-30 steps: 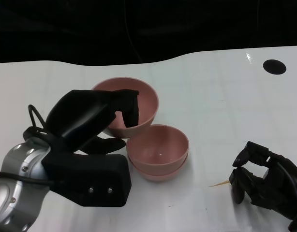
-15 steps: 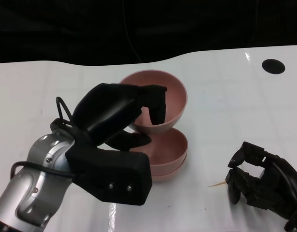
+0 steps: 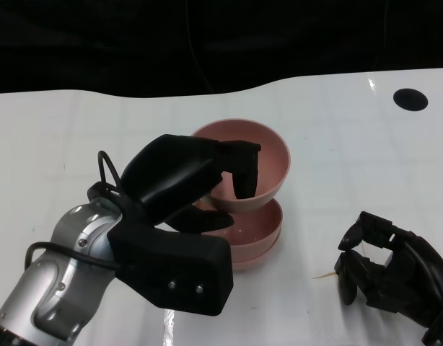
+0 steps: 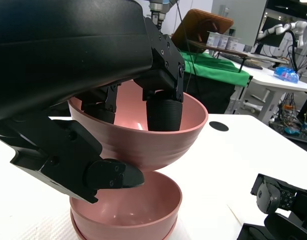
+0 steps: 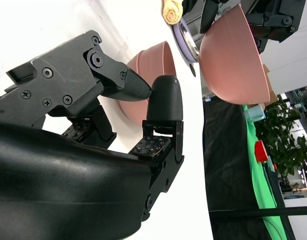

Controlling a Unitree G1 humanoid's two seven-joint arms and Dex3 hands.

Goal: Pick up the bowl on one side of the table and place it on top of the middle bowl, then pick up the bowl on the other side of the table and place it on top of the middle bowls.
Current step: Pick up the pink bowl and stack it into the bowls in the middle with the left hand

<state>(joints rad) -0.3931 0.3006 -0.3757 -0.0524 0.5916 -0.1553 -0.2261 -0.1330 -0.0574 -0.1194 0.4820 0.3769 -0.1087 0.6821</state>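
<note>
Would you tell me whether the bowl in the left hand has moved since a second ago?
Yes. The held pink bowl moved toward the robot's right, from beside the stacked bowls to above them.

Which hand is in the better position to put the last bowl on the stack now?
The left hand: it already grips the raised bowl just above the stacked bowls. The right hand is held aside above the table, holding nothing.

Pink bowl in the black left hand, pink stacked bowls below, silver forearm, black right hand, white table, black round spot, green cloth behind
</note>
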